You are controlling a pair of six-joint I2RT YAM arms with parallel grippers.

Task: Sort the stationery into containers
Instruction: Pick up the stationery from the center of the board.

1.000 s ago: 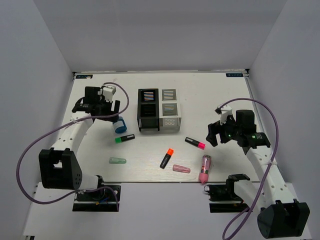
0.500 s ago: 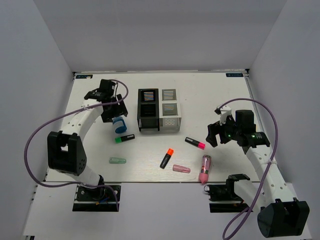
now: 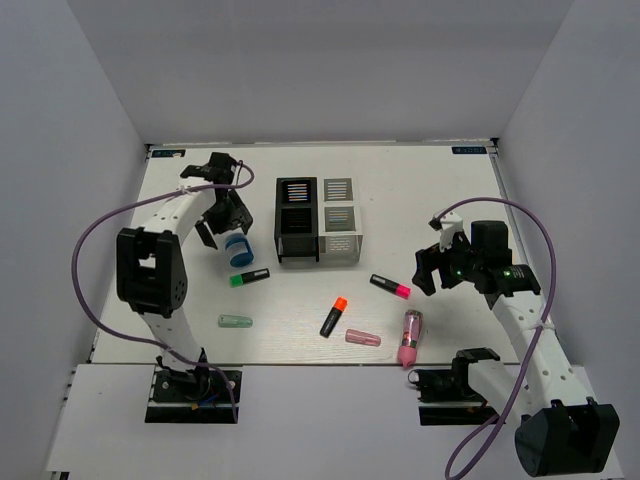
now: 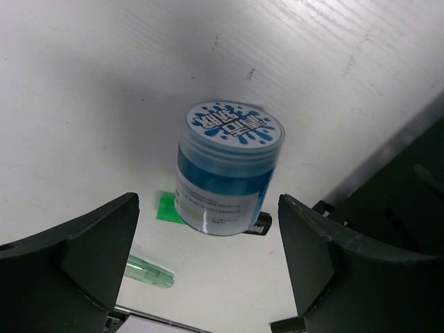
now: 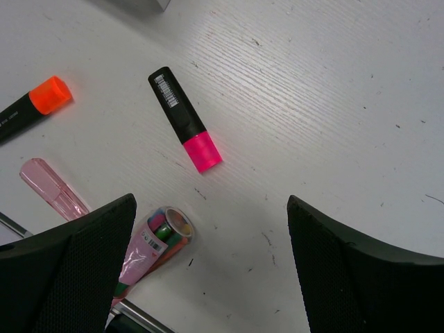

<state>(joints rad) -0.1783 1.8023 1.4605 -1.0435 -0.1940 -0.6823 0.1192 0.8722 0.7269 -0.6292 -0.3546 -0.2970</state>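
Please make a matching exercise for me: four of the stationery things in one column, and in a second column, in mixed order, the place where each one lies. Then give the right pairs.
Things
1. blue-white jar
2. pink-capped highlighter
3. pale green capsule
4. pink-clear tube

Places
A. rightmost item by the near edge of the table
B. framed between the open fingers of the left gripper in the left wrist view
C. leftmost item by the near edge
D. to the right of the white-grey box and nearer the arms

Pairs: 1-B, 2-D, 3-C, 4-A
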